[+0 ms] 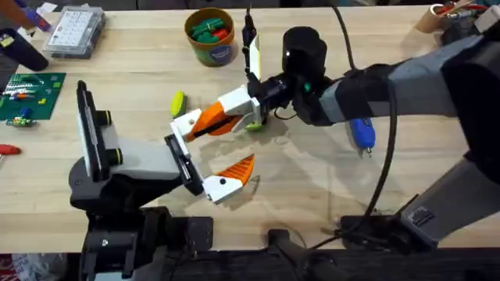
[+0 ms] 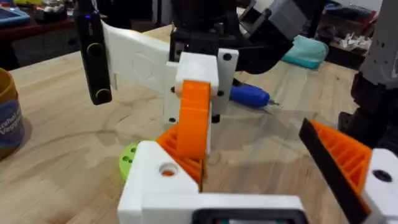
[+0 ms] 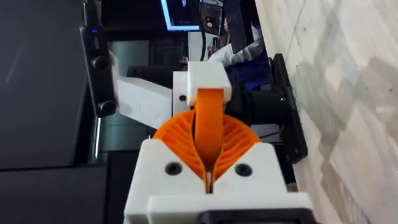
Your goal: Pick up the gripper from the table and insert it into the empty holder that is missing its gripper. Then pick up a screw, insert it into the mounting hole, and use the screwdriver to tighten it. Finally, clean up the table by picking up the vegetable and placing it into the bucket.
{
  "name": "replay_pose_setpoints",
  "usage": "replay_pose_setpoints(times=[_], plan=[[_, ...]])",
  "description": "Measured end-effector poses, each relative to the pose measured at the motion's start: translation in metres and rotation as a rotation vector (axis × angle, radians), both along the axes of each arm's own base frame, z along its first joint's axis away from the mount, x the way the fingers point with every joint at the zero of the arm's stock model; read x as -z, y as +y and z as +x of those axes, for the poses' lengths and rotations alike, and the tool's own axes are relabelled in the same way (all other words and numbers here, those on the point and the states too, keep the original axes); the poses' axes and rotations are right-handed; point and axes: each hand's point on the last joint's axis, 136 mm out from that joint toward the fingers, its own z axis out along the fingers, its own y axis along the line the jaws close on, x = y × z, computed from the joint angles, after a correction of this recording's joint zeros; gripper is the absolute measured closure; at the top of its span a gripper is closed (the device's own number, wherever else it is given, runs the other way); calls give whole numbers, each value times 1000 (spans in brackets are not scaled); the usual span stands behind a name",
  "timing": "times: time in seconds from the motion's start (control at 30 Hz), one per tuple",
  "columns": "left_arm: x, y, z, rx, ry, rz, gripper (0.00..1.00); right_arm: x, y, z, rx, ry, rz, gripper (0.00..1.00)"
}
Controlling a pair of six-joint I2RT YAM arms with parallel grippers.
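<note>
Readable text is nearly nil. The bucket (image 2: 9,118) label, seen from my left wrist camera, shows partial letters, something like "Vegg…" on the lower line; the line above is cut off and I can't make it out. Overhead, that bucket's (image 1: 211,35) pale label is too small to read. The green circuit board (image 1: 30,95) at far left has markings, none legible.

Overhead camera looks down and forward across the table (image 1: 328,195) from above the arm bases. Both wrist cameras sit close behind their fingers, sharing mid-frame the gripper (image 2: 194,118), seen at centre overhead.
</note>
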Motion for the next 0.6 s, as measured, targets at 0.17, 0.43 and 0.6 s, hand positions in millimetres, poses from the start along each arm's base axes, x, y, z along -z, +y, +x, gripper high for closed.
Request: replay_pose_setpoints(times=[0.17,0.43,0.6], plan=[[0,0,0,-1,-2,1,15,0,0,0,-1,-8,4,983],[0,-1,-1,6,-4,2,14,0,-2,1,-3,-12,7,983],[0,-1,-2,11,-6,2,14,0,-3,3,2,-12,7,983]])
